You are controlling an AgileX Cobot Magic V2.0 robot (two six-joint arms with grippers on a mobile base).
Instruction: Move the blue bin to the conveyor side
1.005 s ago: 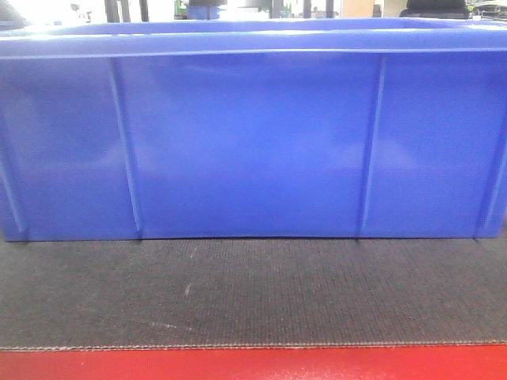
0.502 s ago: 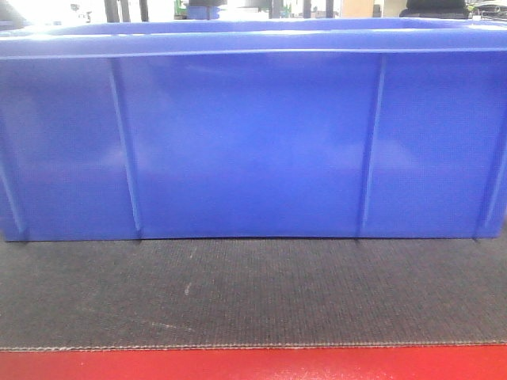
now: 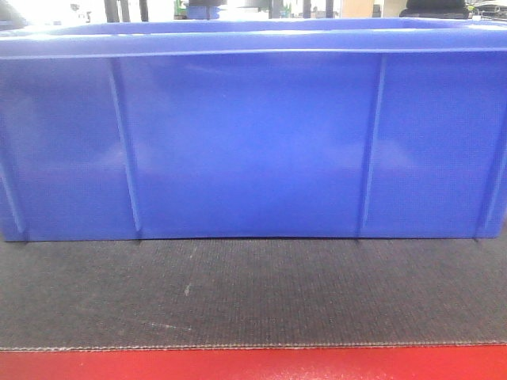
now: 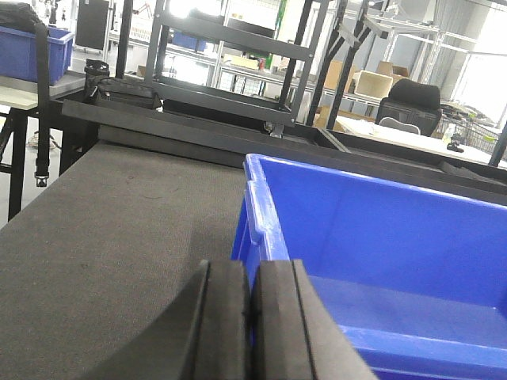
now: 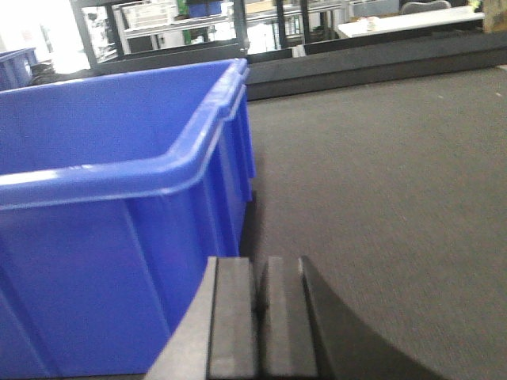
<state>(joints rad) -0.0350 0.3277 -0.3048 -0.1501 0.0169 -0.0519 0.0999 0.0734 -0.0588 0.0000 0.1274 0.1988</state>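
Here, seen from the left wrist: left gripper [image 4: 252, 317] low over the conveyor side [image 4: 119, 229], pads pressed flat together with nothing between them, pointing along the belt just beside the near left corner of the blue bin [image 4: 380, 237]. Not touching the rim, as far as can be told (the pad tips overlap the bin's corner in the picture). From the right wrist: right gripper [image 5: 260, 324] likewise closed on nothing, pads together, close to the bin's right end wall, hovering low above the belt; contact with the wall impossible to judge.

From the front: blue bin [image 3: 253, 142] standing upright on the dark woven belt [image 3: 253, 293], long ribbed wall filling the view, both ends cut off by the edges. Red front edge [image 3: 253, 366] along the bottom. Neither arm visible there. Bin floor bare where shown; far interior corners out of sight.
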